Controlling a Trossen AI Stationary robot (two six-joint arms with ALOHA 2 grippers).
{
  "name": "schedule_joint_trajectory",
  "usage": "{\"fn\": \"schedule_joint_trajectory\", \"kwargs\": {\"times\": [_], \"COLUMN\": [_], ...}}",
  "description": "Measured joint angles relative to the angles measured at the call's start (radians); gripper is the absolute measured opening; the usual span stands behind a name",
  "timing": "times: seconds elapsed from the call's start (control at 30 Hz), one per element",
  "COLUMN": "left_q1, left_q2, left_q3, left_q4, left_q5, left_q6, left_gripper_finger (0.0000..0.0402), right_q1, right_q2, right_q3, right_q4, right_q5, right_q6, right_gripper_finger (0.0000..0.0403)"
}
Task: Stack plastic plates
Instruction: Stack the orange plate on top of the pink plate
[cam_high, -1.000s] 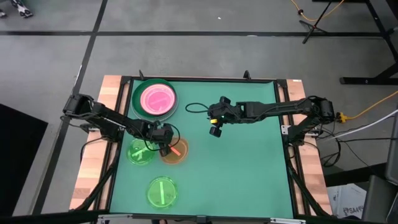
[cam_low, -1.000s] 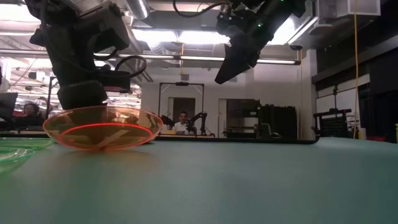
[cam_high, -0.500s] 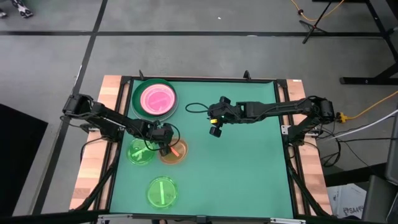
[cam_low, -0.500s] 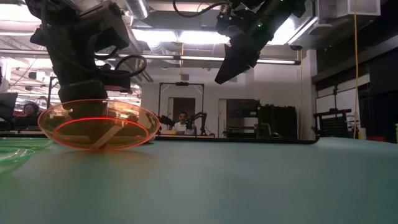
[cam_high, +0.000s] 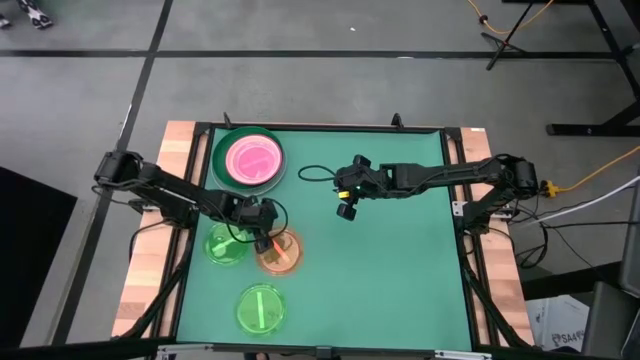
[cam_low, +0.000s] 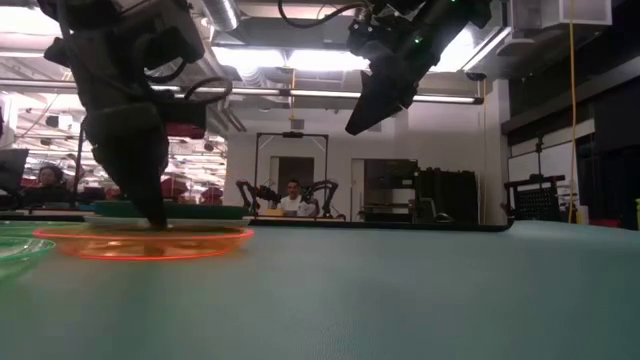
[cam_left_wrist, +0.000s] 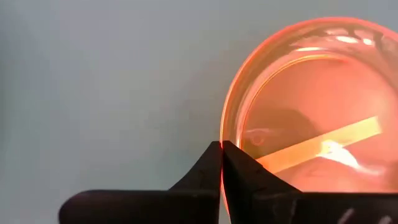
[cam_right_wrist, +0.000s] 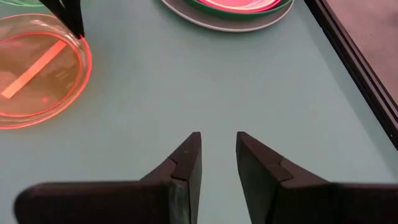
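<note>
Left end effector (cam_left_wrist: 221, 163) pinches orange plate (cam_left_wrist: 311, 112) rim (wrist view only).

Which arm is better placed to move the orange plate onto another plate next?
Left. Its hand is already pinched on the orange plate's rim, beside a green plate. The right hand hangs open above bare table, away from any plate.

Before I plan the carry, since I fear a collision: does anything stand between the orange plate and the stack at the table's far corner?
Nothing visible does. The left hand pinches the orange plate by its rim, and only bare green mat lies between it and the stack. The right hand hovers off to the side.
</note>
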Motion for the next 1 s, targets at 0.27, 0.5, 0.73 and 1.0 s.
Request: {"fn": "schedule_joint_trajectory", "kwargs": {"times": [0.27, 0.5, 0.73, 1.0], "left_q1": [0.000, 0.000, 0.023, 0.082], "left_q2": [-0.030, -0.042, -0.070, -0.140], "left_q3": [0.000, 0.000, 0.000, 0.001], "left_q4": [0.003, 0.018, 0.024, 0.047], "left_q5": [0.000, 0.006, 0.008, 0.030], "left_q6": [0.000, -0.003, -0.019, -0.019], "left_gripper_finger": [0.0000, 0.0000, 0.0000, 0.0000], "right_q1": [0.000, 0.000, 0.000, 0.000], "right_q2": [0.000, 0.000, 0.000, 0.000], "right_q3": [0.000, 0.000, 0.000, 0.000], "right_q4": [0.000, 0.002, 0.005, 0.013], "right_q5": [0.000, 0.000, 0.000, 0.000], "right_q6": [0.000, 0.000, 0.000, -0.002], "right_gripper_finger": [0.0088, 0.0088, 0.0088, 0.0088]}}
